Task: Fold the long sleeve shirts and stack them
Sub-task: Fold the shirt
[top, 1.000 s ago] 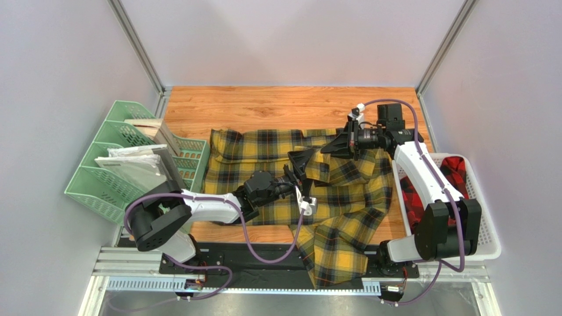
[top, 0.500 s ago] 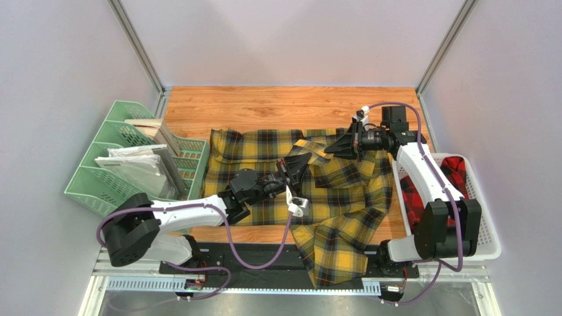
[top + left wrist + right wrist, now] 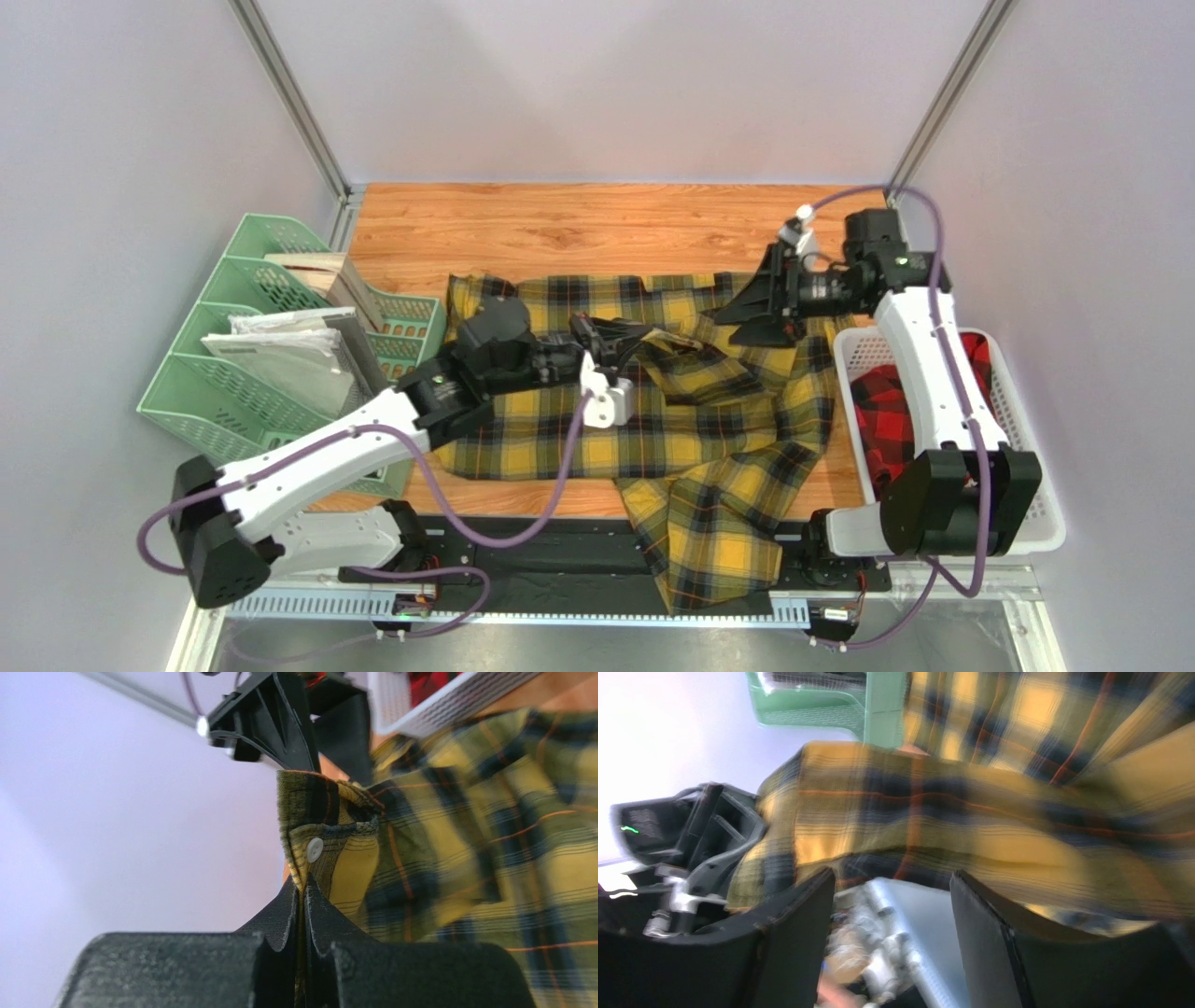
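Observation:
The yellow-and-black checked shirt (image 3: pixel 701 413) lies spread across the table, with one part hanging over the near edge. My left gripper (image 3: pixel 624 340) is shut on a buttoned edge of it (image 3: pixel 319 836), and the fabric is pinched flat between the jaws (image 3: pixel 304 885). My right gripper (image 3: pixel 744 301) hovers at the shirt's far right part with its fingers (image 3: pixel 808 910) spread apart and nothing between them (image 3: pixel 889 889). Yellow plaid (image 3: pixel 962 812) hangs just beyond the tips. The red-and-black checked shirt (image 3: pixel 887 409) lies bunched in the basket.
A white perforated basket (image 3: pixel 1035 483) stands at the right edge of the table. Green file trays (image 3: pixel 253 350) with papers stand at the left. Bare wood table (image 3: pixel 589 224) shows behind the shirt.
My left gripper has shut on the yellow shirt's edge and risen. My right gripper has opened, let go of the fabric and pulled away to the right.

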Robot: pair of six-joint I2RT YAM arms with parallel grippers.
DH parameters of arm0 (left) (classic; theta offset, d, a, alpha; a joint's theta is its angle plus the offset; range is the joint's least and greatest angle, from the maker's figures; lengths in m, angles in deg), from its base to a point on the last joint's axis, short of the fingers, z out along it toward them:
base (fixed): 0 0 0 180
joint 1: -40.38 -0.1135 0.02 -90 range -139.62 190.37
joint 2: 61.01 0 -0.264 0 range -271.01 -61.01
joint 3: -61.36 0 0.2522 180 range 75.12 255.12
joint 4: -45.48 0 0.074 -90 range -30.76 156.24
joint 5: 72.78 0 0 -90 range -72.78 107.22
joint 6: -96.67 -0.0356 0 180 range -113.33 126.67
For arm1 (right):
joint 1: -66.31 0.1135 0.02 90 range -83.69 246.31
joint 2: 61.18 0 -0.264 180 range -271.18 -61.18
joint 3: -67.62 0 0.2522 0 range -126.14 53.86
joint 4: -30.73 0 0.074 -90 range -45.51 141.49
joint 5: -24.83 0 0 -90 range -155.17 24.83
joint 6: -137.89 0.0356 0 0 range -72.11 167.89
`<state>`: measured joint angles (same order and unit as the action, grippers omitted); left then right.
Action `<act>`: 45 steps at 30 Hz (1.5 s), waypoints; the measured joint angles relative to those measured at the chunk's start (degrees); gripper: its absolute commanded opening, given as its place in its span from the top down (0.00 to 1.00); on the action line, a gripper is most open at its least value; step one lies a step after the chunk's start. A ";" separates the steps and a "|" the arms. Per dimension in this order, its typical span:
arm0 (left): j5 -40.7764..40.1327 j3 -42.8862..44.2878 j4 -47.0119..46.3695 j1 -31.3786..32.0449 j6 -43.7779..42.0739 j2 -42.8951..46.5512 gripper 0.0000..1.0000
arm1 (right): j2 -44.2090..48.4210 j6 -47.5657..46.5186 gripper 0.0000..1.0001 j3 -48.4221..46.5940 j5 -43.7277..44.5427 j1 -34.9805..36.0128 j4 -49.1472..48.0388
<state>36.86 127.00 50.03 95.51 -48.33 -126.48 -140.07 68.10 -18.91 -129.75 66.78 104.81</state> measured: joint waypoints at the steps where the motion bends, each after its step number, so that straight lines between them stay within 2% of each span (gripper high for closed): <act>1: 2.86 2.78 5.27 -0.74 1.07 1.60 1.00 | -0.11 -5.09 0.34 -3.74 1.84 -1.22 4.17; 4: 10.45 9.25 16.96 -1.11 3.43 4.07 1.00 | -0.63 -16.00 0.39 -14.32 7.41 -3.52 9.84; 5: 12.90 11.06 20.09 -1.03 4.59 4.33 1.00 | -1.14 -18.51 0.51 -17.84 9.86 -3.87 11.02; 7: 16.76 13.70 25.55 -0.85 6.27 4.11 1.00 | -2.38 -22.25 0.58 -23.10 14.43 -3.93 11.85; 8: 18.34 14.64 27.93 -0.81 6.80 3.74 1.00 | -3.23 -23.41 0.68 -24.55 16.39 -3.93 11.93; 11: 21.86 16.85 35.04 -0.81 6.86 1.77 1.00 | -9.09 -25.59 0.80 -28.39 24.59 -3.76 10.93; 14: 24.48 20.04 41.83 -0.81 6.01 -0.96 1.00 | -19.17 -27.10 0.86 -33.83 32.85 -3.72 8.87; 19: 27.85 27.28 50.77 -0.85 3.45 -3.69 1.00 | -42.36 -31.21 0.86 -53.05 47.45 -3.78 10.49; 23: 29.68 31.15 55.30 -0.85 1.97 -4.59 1.00 | -52.65 -34.77 0.86 -61.31 55.36 -3.74 12.59; 29: 31.08 33.44 59.89 -0.85 0.63 -5.75 1.00 | -54.86 -38.82 0.87 -57.70 63.14 -3.06 14.10; 37: 31.10 33.97 61.64 -0.87 0.70 -7.17 1.00 | -55.21 -40.65 0.89 -48.00 66.49 -2.51 14.47; 41: 31.01 33.97 61.64 -1.03 1.01 -7.28 1.00 | -57.20 -40.79 0.88 -47.04 68.15 -2.51 15.54; 44: 30.77 33.86 61.24 -1.38 2.38 -7.30 1.00 | -58.12 -40.98 0.80 -47.89 68.67 -2.51 16.35; 45: 30.62 33.75 60.72 -1.62 3.54 -7.34 1.00 | -58.29 -41.11 0.72 -49.00 68.63 -2.51 16.96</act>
<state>67.48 160.74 110.75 93.89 -44.79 -133.82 -198.37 26.98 -67.91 -61.12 64.27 121.77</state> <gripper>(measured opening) 0.007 0.150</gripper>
